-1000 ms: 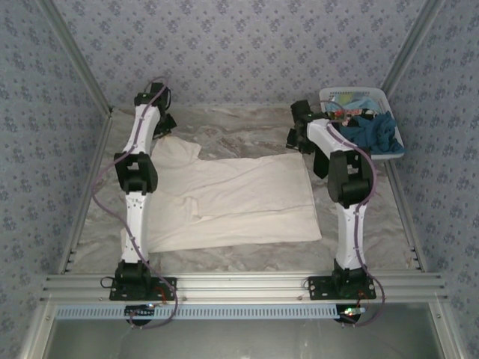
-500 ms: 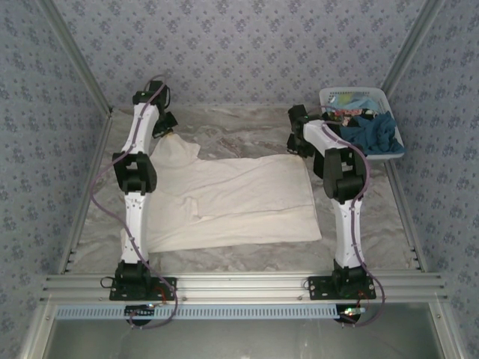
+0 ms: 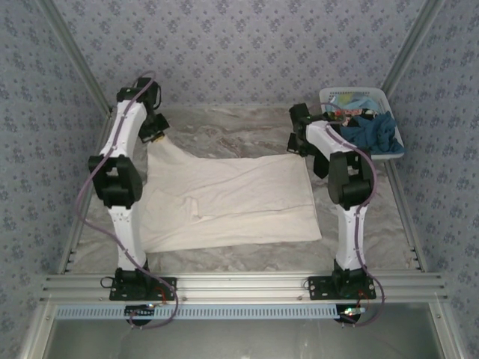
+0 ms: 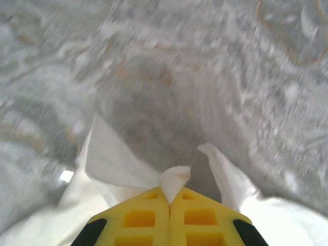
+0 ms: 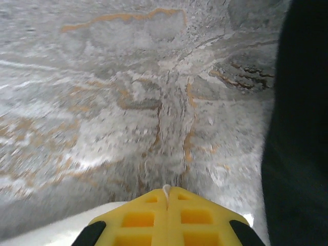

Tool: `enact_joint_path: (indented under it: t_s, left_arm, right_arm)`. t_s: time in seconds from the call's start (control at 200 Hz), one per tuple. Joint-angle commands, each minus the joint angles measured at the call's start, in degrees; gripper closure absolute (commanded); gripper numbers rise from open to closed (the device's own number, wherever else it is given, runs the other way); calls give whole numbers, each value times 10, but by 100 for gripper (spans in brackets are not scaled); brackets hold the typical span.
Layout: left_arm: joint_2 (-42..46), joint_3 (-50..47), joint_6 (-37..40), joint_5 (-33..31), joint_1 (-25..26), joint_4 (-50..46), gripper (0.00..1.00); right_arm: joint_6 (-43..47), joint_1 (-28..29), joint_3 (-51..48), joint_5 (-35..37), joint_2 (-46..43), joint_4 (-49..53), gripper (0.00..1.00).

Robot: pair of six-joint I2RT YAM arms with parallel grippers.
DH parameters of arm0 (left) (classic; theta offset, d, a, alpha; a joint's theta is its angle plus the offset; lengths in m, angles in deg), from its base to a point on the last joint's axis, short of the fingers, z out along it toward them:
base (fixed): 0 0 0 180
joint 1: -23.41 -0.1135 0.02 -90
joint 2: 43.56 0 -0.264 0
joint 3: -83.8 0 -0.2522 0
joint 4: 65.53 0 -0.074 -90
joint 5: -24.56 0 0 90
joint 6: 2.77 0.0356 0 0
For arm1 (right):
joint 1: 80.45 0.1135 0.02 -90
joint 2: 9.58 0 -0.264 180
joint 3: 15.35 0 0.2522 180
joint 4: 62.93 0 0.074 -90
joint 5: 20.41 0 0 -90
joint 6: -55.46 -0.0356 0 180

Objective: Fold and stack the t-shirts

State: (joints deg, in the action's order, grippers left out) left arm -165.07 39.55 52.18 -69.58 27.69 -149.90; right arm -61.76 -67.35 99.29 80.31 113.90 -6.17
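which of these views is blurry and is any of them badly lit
Left wrist: the table cover is smeared, but the left end effector and the pinched off-white t-shirt are sharp. Right wrist: the cover blurs toward the left, the right end effector is crisp, a dark shape fills the right edge. Top external: sharp, evenly lit, soft shadows.

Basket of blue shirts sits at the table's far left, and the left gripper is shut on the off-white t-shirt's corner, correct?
No: the top external view shows the basket of blue shirts at the far right of the table. The left gripper is shut on a corner of the off-white t-shirt.
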Motion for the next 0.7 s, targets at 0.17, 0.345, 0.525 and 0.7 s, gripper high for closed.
enact_joint_path:
  t_s: [0.17, 0.345, 0.525, 0.7]
  left_arm:
    - [210, -253, -11, 9, -2, 24, 100]
    - [334, -362, -27, -35, 2, 5, 100]
    - [441, -482, -45, -55, 5, -10, 100]
    - [514, -569, -74, -62, 9, -17, 100]
  right_arm:
    - [4, 15, -139, -9, -145, -26, 100]
    - [-12, 14, -251, -11, -235, -37, 100]
    - [-28, 14, -344, -32, -285, -35, 100]
    - [-37, 13, -411, -35, -324, -36, 100]
